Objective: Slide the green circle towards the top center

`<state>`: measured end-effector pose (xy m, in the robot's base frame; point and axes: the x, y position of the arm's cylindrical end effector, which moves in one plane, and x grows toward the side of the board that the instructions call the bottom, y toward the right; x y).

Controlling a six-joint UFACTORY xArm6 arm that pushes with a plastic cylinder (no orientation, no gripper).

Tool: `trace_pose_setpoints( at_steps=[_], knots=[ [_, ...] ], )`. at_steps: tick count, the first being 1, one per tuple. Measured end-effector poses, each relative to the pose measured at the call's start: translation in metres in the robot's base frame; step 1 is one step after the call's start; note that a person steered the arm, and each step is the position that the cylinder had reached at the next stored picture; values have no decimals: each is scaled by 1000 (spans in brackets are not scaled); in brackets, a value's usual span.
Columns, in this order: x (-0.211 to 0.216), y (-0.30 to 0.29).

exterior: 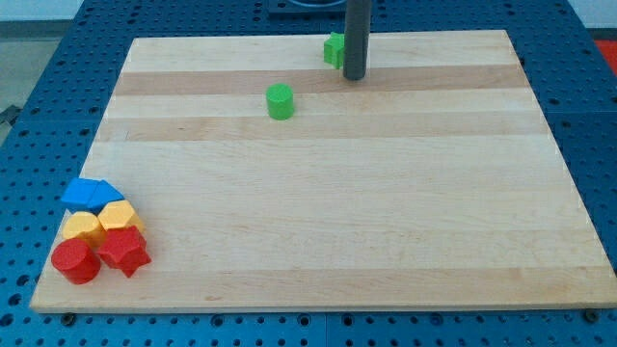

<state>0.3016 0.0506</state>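
1. My tip is the lower end of a straight dark rod that comes down from the top edge of the frame, a little right of the center. This tool has no parts that open or close; it is only 1 rod, and it holds nothing.
2. The tip rests on the surface, a pale wooden board with lighter and darker stripes, near its upper edge.
3. Just to the left of the rod there is a second green block. The rod hides its right part, so I cannot tell its shape, and I cannot tell if they touch.
4. The green circle stands lower and to the left of the tip, clearly apart from it, in the upper middle of the frame. It is upright and alone.
5. Far away, in the lower left corner of the board, 6 blocks lie close together: 2 blue blocks on top, below it 2 yellow blocks, and lowest a red circle with a red block of angular shape beside it on the right.
6. Around the board a blue table with holes is visible.
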Motion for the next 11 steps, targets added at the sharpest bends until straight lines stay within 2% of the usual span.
trace_pose_setpoints(
  at_steps=[1,2,3,4,5,7,8,10,11],
  knots=[
    [44,5],
    [76,-18],
    [83,-69],
    [61,-95],
    [55,-96],
    [68,-147],
    [54,-147],
    [-9,-99],
    [-12,-98]
  ],
)
